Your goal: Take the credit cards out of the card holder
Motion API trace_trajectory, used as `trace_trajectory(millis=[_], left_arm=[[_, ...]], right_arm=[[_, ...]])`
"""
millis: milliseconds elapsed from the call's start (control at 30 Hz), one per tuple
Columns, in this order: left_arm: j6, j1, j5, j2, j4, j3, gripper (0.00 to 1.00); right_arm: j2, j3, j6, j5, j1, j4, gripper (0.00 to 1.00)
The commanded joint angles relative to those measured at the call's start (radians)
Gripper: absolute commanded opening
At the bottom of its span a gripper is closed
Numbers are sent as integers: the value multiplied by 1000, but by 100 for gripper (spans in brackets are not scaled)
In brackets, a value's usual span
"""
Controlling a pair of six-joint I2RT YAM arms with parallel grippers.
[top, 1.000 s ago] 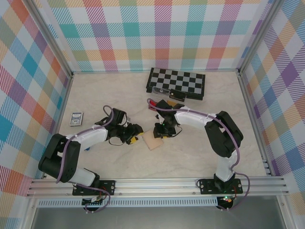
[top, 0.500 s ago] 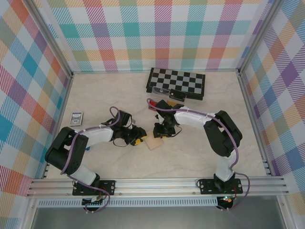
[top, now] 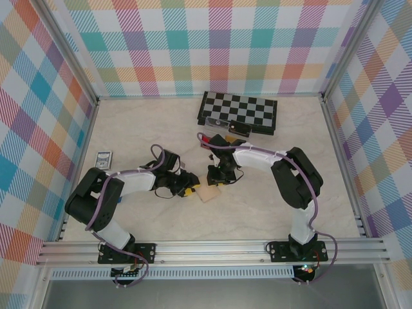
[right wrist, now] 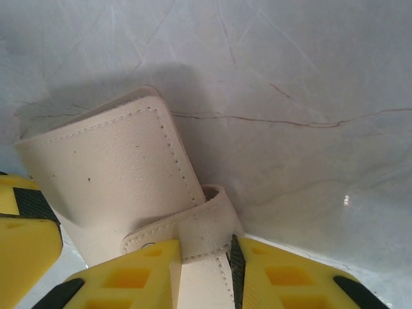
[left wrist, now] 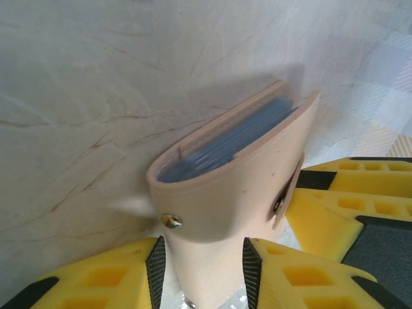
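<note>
Soft pale tan card holder [left wrist: 225,193], stitched edges, shiny round snap [left wrist: 171,221], blue sleeves [left wrist: 225,138] inside, on the marble-look counter [top: 257,206] in front of the chessboard [top: 238,111], left jaws with bumpy yellow pads [left wrist: 96,280] closing around its body, right jaws squeezed tight on its thin strap [right wrist: 203,257]

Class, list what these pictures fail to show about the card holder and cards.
Left wrist view: the tan cover of the card holder hides most of its blue inner layers; any credit cards there cannot be counted.
Right wrist view: the bottom edge cuts off the strap held in the right tool.
Top view: holder tiny, partly under the left tool.
</note>
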Motion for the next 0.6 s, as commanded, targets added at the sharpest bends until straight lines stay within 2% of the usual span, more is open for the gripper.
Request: trace_trajectory(millis=[0,167,433,567], left_arm=[[-37,-9,43,27,99,-22,38],[-55,-9,51,42,189,-45,38],[-47,-9,56,36,247,-57,37],[-49,-9,55,23,265,-63,34]], right_arm=[[36,2,22,-11,-6,5,28],[37,-8,24,-19,-6,7,28],[39,-26,44,-47,-8,28,28],[38,-34,53,-66,-8,42,28]])
